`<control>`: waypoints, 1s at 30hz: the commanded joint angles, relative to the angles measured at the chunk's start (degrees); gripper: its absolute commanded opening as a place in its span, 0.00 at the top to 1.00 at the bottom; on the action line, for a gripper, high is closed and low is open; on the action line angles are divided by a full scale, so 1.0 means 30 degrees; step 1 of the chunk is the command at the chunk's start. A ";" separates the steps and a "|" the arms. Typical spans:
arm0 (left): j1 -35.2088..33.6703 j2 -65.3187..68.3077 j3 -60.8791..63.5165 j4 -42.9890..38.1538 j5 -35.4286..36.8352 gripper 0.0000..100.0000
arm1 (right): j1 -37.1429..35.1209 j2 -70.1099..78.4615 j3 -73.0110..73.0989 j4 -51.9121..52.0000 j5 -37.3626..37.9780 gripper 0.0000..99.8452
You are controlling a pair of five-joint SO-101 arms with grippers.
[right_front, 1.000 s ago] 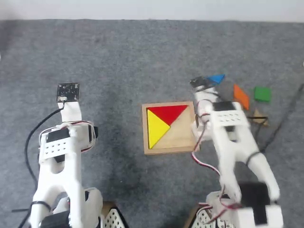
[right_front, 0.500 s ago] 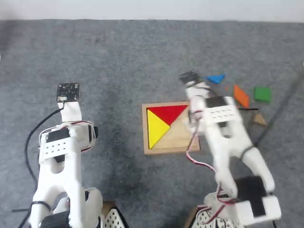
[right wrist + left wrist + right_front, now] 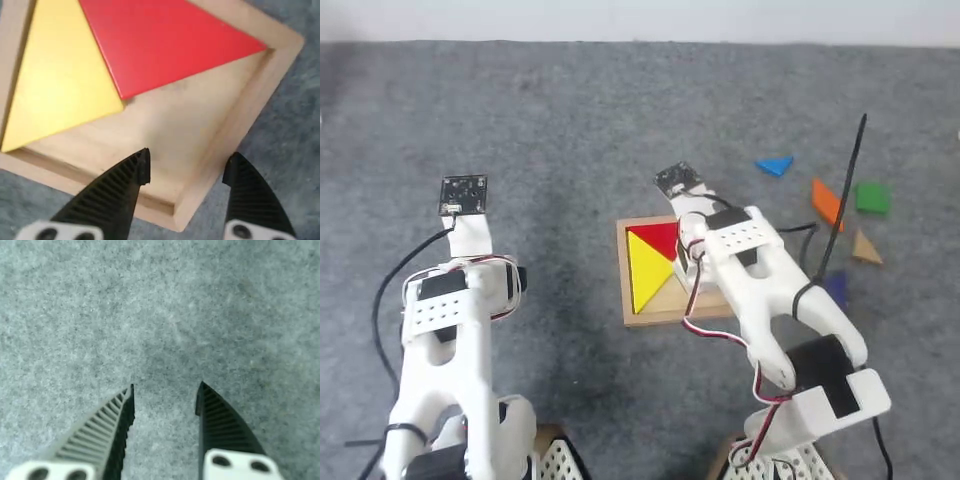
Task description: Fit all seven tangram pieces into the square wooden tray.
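The square wooden tray [image 3: 623, 292] lies at mid table with a red triangle [image 3: 656, 239] and a yellow triangle [image 3: 646, 270] in it. My right arm [image 3: 752, 262] stretches across the tray's right half. From the wrist, my right gripper [image 3: 189, 167] hangs open and holds nothing above a tray [image 3: 278, 52] corner, beside the red triangle [image 3: 165, 40] and yellow triangle [image 3: 60, 80]. Loose on the carpet to the right are a blue triangle [image 3: 775, 165], an orange parallelogram [image 3: 827, 202], a green square [image 3: 871, 196], a tan triangle [image 3: 864, 247] and a dark blue piece [image 3: 835, 288]. My left gripper [image 3: 165, 395] is open over bare carpet.
My left arm [image 3: 445, 300] stands far left of the tray. A black cable [image 3: 848, 190] rises from the right arm across the loose pieces. Grey carpet stretches behind the tray and between the arms.
My right arm has swung left, from beside the blue triangle to over the tray, uncovering the loose pieces. The left arm has stayed still.
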 commanded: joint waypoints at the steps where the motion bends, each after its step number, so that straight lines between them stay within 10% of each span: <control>1: 0.0147 -0.0498 -0.0073 -0.0322 -0.0117 0.80 | -0.0278 -0.0161 -0.1319 -0.0337 -0.0234 0.75; 30: 0.0147 -0.0498 -0.0073 -0.0352 -0.0117 0.80 | -0.3004 -0.0132 -0.1377 -0.0894 -0.1026 0.75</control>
